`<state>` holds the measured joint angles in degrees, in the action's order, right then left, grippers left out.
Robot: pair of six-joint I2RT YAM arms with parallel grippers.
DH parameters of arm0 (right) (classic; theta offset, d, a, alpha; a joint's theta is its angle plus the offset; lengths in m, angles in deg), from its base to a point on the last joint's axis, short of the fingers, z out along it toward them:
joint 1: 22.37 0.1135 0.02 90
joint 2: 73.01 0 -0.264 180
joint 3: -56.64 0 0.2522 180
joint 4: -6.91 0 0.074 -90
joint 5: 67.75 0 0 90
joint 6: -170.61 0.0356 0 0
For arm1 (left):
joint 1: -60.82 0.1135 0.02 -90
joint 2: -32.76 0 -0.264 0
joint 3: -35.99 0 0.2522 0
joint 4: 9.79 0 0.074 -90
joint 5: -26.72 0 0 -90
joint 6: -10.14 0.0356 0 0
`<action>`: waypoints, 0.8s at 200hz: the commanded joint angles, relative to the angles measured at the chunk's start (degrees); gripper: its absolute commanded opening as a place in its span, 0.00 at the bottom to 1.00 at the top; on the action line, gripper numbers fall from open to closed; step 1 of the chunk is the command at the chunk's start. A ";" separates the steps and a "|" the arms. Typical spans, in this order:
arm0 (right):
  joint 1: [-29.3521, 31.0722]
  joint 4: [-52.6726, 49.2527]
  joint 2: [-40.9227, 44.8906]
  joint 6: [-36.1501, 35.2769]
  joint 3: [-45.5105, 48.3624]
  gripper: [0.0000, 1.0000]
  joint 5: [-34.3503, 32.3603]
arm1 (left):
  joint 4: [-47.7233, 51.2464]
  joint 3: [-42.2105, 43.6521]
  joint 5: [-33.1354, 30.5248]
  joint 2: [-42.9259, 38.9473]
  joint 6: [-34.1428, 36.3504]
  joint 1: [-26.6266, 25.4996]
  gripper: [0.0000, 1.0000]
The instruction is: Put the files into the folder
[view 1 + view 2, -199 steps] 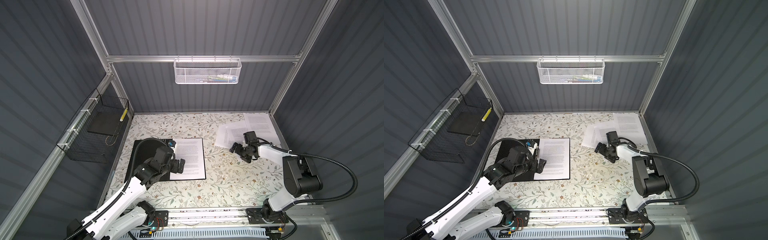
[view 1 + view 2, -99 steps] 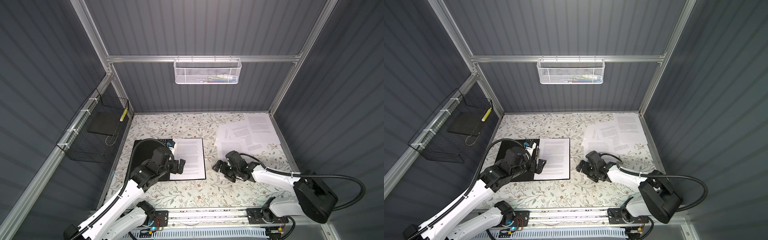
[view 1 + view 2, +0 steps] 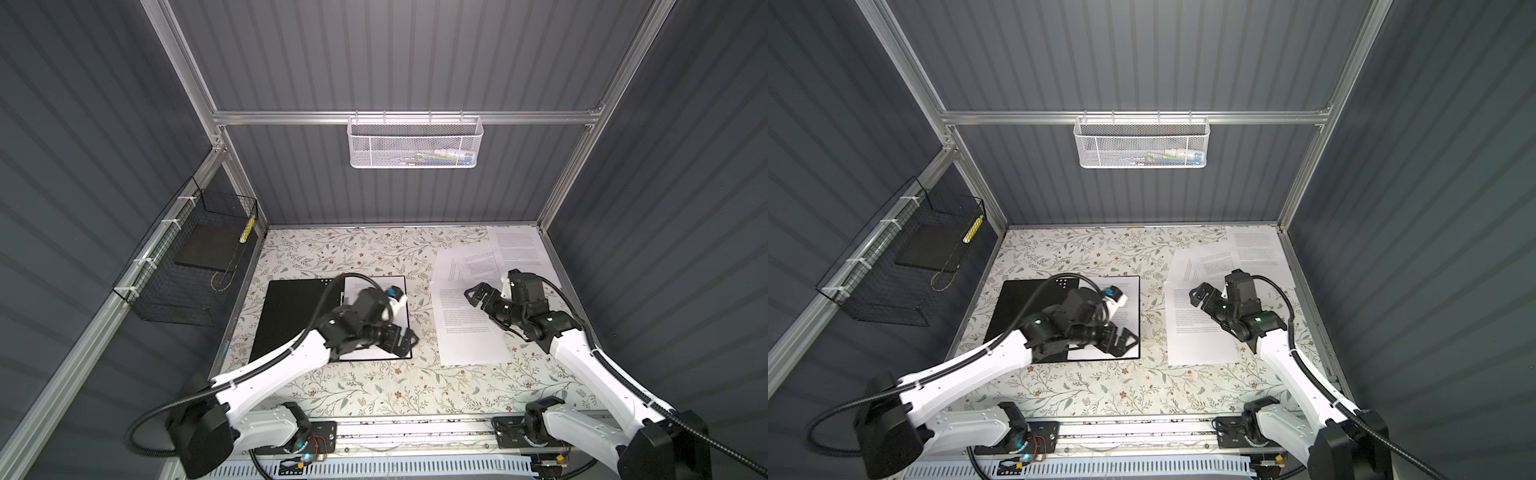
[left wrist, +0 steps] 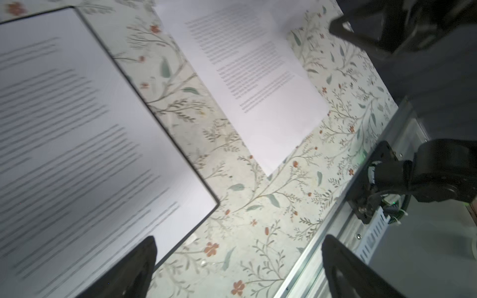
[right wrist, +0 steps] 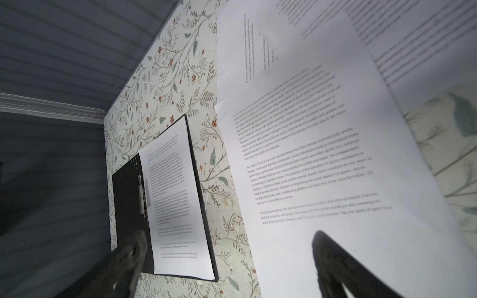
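Observation:
The folder (image 3: pixel 291 316) lies open on the left of the table, black inside, with one printed sheet (image 4: pixel 77 129) on its right half. Several loose files lie on the right: the nearest sheet (image 3: pixel 465 332) is closest to the front, and three more (image 3: pixel 515 245) overlap behind it. My left gripper (image 3: pixel 405 338) hangs open over the folder's front right corner, holding nothing. My right gripper (image 3: pixel 478 293) stands open above the nearest sheet's far part, also holding nothing. In the right wrist view that sheet (image 5: pixel 322 154) fills the frame beside the folder (image 5: pixel 126 201).
A white mesh basket (image 3: pixel 415 145) hangs on the back wall. A black wire basket (image 3: pixel 187 266) holding a dark slab is fixed to the left wall. An aluminium rail (image 3: pixel 415 428) runs along the table's front edge. Floral table covering shows between the folder and the loose sheets.
One loose sheet has slid from the far pile towards the front. My right gripper swept forward and left, then moved back over that sheet. My left gripper shifted right, to the folder's front right corner.

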<state>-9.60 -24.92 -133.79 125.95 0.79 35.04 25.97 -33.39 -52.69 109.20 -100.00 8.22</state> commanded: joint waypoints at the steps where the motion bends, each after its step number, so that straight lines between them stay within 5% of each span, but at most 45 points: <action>1: -5.20 -2.67 -1.20 -6.45 -0.79 0.99 4.26 | -6.39 -8.08 0.76 11.74 -2.44 -4.16 1.00; 28: -12.56 -3.86 -1.92 -7.75 -0.72 0.99 10.45 | -6.82 -18.39 -0.76 26.07 -2.18 -9.61 1.00; 66: -14.66 -2.24 1.98 -8.68 2.90 0.99 11.85 | -2.77 -31.02 -0.99 40.49 -0.74 -11.91 1.00; 130: -15.85 -0.34 4.52 -7.78 6.59 0.99 13.55 | -0.48 -33.00 1.34 46.83 1.11 -12.61 1.00; 160: -16.11 -0.46 2.92 -9.04 6.72 0.99 11.77 | -2.50 -26.43 4.76 44.98 0.32 -13.12 1.00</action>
<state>-25.25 -26.19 -129.98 118.58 7.19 47.13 22.45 -64.33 -51.82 154.27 -100.13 -4.20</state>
